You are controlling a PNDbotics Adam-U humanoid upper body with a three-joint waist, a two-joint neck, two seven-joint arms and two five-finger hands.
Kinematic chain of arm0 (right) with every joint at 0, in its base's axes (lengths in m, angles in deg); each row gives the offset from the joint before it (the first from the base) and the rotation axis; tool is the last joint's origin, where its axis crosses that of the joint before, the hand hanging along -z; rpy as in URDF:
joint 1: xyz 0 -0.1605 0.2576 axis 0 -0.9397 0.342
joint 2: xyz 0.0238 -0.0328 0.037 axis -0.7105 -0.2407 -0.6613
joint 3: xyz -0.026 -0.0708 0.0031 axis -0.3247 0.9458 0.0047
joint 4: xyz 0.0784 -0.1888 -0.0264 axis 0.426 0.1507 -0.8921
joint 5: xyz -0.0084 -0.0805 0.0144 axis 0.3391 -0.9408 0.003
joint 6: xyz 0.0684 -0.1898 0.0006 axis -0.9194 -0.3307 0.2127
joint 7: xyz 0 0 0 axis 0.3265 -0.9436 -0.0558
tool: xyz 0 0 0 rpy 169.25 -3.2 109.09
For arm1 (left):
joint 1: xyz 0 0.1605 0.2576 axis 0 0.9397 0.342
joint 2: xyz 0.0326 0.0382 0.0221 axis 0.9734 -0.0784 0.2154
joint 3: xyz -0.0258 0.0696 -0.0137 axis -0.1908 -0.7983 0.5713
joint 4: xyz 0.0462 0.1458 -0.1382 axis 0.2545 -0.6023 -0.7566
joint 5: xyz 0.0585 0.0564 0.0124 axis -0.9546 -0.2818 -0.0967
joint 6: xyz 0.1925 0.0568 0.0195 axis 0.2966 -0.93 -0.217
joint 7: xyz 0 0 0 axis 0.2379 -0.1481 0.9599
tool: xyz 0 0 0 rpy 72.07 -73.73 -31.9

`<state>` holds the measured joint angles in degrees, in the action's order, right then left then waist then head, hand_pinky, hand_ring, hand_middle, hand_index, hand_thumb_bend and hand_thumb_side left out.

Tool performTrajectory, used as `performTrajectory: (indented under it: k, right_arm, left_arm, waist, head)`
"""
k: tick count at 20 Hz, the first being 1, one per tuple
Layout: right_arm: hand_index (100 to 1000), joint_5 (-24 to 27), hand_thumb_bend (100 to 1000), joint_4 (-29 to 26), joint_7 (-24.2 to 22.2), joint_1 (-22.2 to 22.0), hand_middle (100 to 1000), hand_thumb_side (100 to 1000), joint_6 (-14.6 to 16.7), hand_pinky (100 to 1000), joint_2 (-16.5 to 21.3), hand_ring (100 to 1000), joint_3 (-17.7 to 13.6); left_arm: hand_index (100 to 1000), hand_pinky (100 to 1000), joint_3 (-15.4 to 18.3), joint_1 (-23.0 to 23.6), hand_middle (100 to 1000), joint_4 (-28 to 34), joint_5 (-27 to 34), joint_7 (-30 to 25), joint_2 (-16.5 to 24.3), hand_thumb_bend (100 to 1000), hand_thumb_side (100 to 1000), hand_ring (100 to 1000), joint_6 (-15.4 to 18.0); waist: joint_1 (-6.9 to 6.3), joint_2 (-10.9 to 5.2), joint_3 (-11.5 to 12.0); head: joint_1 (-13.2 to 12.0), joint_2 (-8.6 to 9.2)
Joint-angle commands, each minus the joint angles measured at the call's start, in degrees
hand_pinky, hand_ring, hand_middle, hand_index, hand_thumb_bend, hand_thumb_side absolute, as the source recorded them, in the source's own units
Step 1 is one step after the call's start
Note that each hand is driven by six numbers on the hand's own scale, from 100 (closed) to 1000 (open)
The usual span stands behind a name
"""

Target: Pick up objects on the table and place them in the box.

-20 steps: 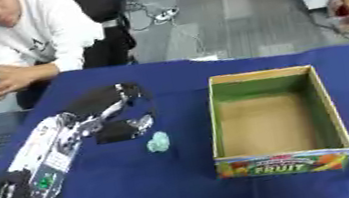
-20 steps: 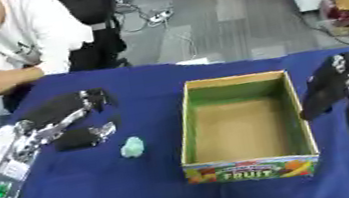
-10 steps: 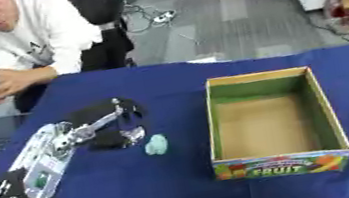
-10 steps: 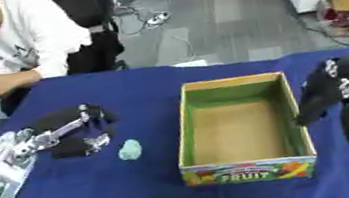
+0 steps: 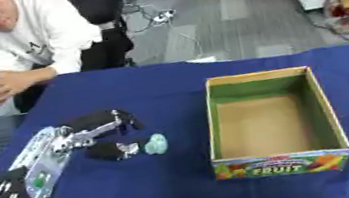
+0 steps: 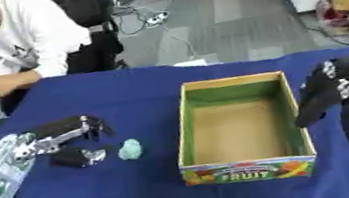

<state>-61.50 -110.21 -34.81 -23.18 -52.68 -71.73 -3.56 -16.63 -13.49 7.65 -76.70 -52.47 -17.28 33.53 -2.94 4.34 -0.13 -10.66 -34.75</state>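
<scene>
Pale green object (image 5: 157,144) lies on blue counter (image 5: 158,88), left of box (image 5: 273,124), apart from it; shape unclear, small rounded lump. Left hand (image 5: 102,135) low over counter just left of object, fingers (image 5: 108,117) curved above, thumb below, spread wide, holding nothing; thumb tip near object, contact hard to judge. Box open-topped, green inner walls, "FRUIT" print on front. Right hand (image 6: 340,86) beside box's right wall, fingers curled downward, empty.
</scene>
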Motion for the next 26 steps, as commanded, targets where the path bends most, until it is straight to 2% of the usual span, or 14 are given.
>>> performTrajectory:
  k: [1, 6, 11, 12, 16, 18, 19, 20, 21, 26]
  right_arm:
    - [461, 0.36, 100, -0.5, -0.24, 0.19, 367, 925, -0.05, 100, 0.58, 241, -0.13]
    - [461, 0.43, 100, -0.46, -0.34, 0.26, 367, 926, -0.07, 100, 0.52, 241, -0.07]
    - [461, 0.56, 100, -0.44, -0.43, 0.2, 367, 922, -0.12, 100, 0.44, 241, -0.02]
    - [461, 0.6, 100, -0.44, -0.46, 0.17, 367, 922, -0.14, 100, 0.42, 241, -0.01]
    - [463, 0.79, 100, -0.47, -0.5, 0.06, 366, 921, -0.23, 100, 0.34, 240, 0.01]
    - [463, 0.89, 100, -0.47, -0.49, 0.04, 366, 921, -0.29, 100, 0.33, 239, 0.0]
    - [463, 0.93, 100, -0.49, -0.5, 0.03, 366, 921, -0.31, 100, 0.31, 239, 0.01]
    - [463, 0.98, 100, -0.5, -0.52, 0.02, 366, 921, -0.33, 100, 0.29, 239, 0.02]
    - [463, 1.04, 100, -0.52, -0.53, 0.01, 366, 921, -0.35, 100, 0.26, 239, 0.04]
    - [463, 1.21, 100, -0.58, -0.61, -0.06, 366, 922, -0.43, 100, 0.24, 239, 0.03]
  left_arm:
    - [893, 732, -0.06, -1.23, 831, 0.99, -2.97, -1.62, 2.11, 924, 749, 726, 0.47]
    - [926, 797, -0.85, -1.88, 873, 1.8, -8.95, -2.62, 2.31, 859, 669, 782, 1.94]
    - [930, 799, -1.86, -3.63, 878, 0.02, -13.83, -1.73, 1.87, 803, 629, 788, 3.65]
    - [935, 792, -1.95, -4.0, 884, -0.7, -14.41, -1.45, 1.64, 793, 624, 788, 3.87]
    - [958, 636, -2.15, -5.41, 903, -4.35, -14.9, -1.2, 0.15, 774, 576, 757, 4.51]
    - [960, 621, -2.31, -6.09, 906, -6.17, -14.25, -1.87, -0.5, 790, 569, 757, 5.03]
    - [969, 624, -2.45, -6.43, 913, -6.97, -14.12, -2.4, -0.78, 881, 574, 765, 5.35]
    - [969, 626, -2.52, -6.82, 913, -7.77, -14.1, -3.04, -1.06, 914, 584, 766, 5.71]
    - [973, 635, -2.6, -7.2, 917, -8.51, -14.24, -3.69, -1.33, 1000, 631, 771, 6.1]
    - [977, 658, -2.44, -8.77, 925, -11.02, -16.5, -4.38, -2.43, 1000, 660, 786, 7.75]
  waist:
    - [-0.03, -0.67, 0.05]
    - [-0.02, -0.69, -0.09]
    - [-0.07, -0.8, -0.25]
    - [-0.08, -0.81, -0.28]
    - [-0.1, -0.82, -0.52]
    - [-0.13, -0.83, -0.64]
    - [-0.16, -0.84, -0.72]
    - [-0.18, -0.85, -0.76]
    - [-0.2, -0.87, -0.83]
    - [-0.28, -0.9, -1.04]
  head:
    - [-0.55, -0.05]
    - [-0.74, -0.1]
    - [-1.09, -0.09]
    - [-1.13, -0.08]
    - [-1.32, 0.01]
    - [-1.38, 0.05]
    - [-1.43, 0.01]
    - [-1.45, -0.02]
    - [-1.49, -0.06]
    - [-1.58, -0.23]
